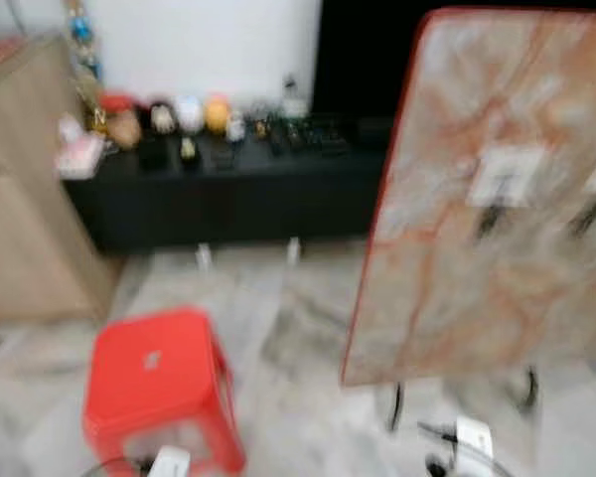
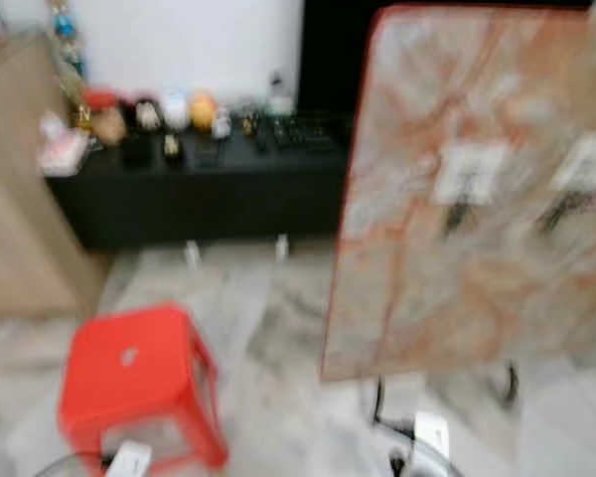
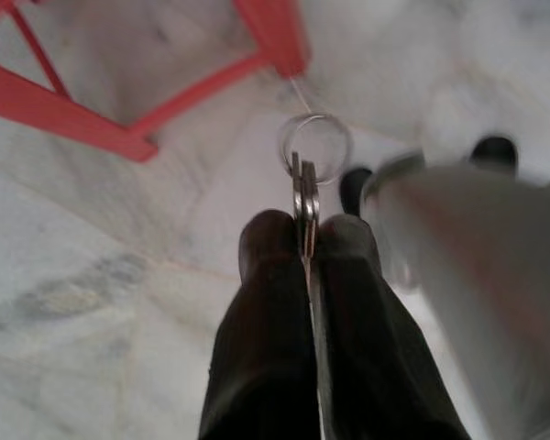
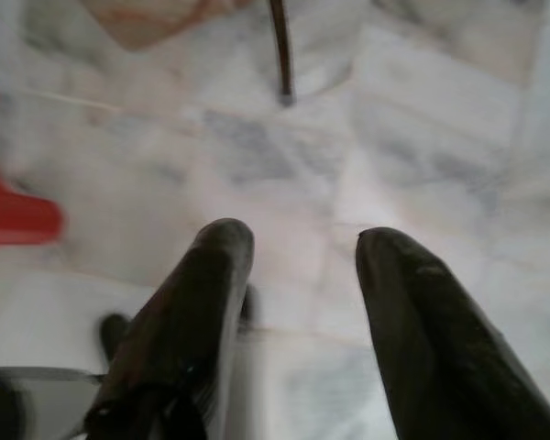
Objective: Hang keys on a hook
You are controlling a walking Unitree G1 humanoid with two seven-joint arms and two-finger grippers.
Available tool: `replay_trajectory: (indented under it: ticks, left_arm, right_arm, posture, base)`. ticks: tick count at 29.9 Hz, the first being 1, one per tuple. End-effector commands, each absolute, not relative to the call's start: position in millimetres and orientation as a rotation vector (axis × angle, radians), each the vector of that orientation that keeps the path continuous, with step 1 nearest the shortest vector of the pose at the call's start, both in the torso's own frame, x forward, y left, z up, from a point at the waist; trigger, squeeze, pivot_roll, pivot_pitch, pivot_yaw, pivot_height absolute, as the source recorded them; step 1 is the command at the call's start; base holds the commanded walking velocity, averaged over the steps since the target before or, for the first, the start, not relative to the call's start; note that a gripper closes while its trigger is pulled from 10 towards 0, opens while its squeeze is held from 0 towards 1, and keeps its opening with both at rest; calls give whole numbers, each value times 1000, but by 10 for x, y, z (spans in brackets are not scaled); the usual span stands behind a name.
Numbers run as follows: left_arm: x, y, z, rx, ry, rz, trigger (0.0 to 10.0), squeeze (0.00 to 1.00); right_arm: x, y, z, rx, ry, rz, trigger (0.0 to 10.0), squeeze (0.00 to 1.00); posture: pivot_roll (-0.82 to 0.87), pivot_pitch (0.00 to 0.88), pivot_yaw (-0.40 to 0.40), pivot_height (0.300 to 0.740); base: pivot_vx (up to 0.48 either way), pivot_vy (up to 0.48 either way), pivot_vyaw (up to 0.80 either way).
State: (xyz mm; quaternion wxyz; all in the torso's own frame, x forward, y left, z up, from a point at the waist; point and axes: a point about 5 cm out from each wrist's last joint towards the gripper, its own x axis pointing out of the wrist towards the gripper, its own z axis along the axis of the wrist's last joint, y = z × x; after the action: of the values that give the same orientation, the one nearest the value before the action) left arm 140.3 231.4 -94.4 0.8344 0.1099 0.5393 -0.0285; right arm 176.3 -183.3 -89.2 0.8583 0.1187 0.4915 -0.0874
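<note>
marble board [image 1: 487, 199] ahead on its stand, hooks [image 1: 492, 214] probably, blurred | red stool [image 1: 159, 383] | my left pincer [image 3: 307, 234] pinching keys [image 3: 304, 197] by blades, ring free; light, stiff, slippery | my right pincer [image 4: 298, 243] spread

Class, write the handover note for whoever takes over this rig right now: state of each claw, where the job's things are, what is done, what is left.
Left claw: shut on the keys, ring sticking out past the fingertips, low over the marble floor beside the red stool.
Right claw: open, empty, hanging over the floor.
Hooks: on white plates on the marbled board ahead to the right, on a stand.
Done: keys picked up.
Left: approach the board, raise the left claw, slip the ring over a hook, release. Head views are blurred.
</note>
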Motion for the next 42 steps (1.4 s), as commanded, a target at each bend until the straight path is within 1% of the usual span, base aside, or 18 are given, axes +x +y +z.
replay_trajectory:
  ticks: [1,9,13,17,21,23,27,29,35,38,42]
  left_arm:
    - [1431,2298,-938,240,1141,-71,10000,0]
    - [1454,2334,-921,252,1144,-80,10000,0]
    - [1432,2374,-919,246,1144,-59,10000,0]
    - [1401,2450,-909,234,1146,-32,10000,0]
    - [1300,2516,-925,220,1164,-3,10000,0]
    - [1152,2567,-954,200,1189,17,10000,0]
    - [1024,2615,-972,190,1212,21,10000,0]
    - [932,2629,-989,184,1228,27,10000,0]
    - [888,2611,-1005,173,1232,40,10000,0]
    - [919,2608,-998,169,1221,39,10000,0]
    - [888,2603,-1005,172,1223,30,10000,0]
  right_arm:
    - [1787,-1888,-875,253,1021,-206,10000,0]
    - [1800,-1851,-872,247,1012,-179,10000,0]
    - [1830,-1843,-857,194,996,-140,10000,0]
    - [1805,-1843,-868,181,1005,-128,10000,0]
    - [1746,-1838,-895,162,1024,-110,10000,0]
    - [1699,-1876,-913,156,1049,-108,10000,0]
    - [1652,-1907,-928,146,1057,-109,10000,0]
    - [1621,-1977,-931,154,1056,-142,10000,0]
    - [1576,-2060,-934,163,1047,-179,10000,0]
    - [1533,-2070,-946,190,1030,-206,10000,0]
    - [1511,-2079,-953,172,1041,-197,10000,0]
  posture:
    - [-2,0,-4,740]
    - [-16,0,27,740]
    - [8,0,13,740]
    - [36,0,0,740]
    - [53,0,-28,740]
    - [55,0,-44,740]
    - [38,0,-47,740]
    - [32,0,-55,740]
    - [34,0,-69,740]
    - [28,0,-68,740]
    - [15,0,-61,740]
  base:
    - [0,-480,0]
    - [0,-480,0]
    - [0,-480,0]
    - [0,-480,784]
    - [0,-480,778]
    - [0,-480,0]
    - [0,-480,0]
    - [0,-480,0]
    - [0,-480,0]
    - [0,-480,0]
    - [0,-480,0]
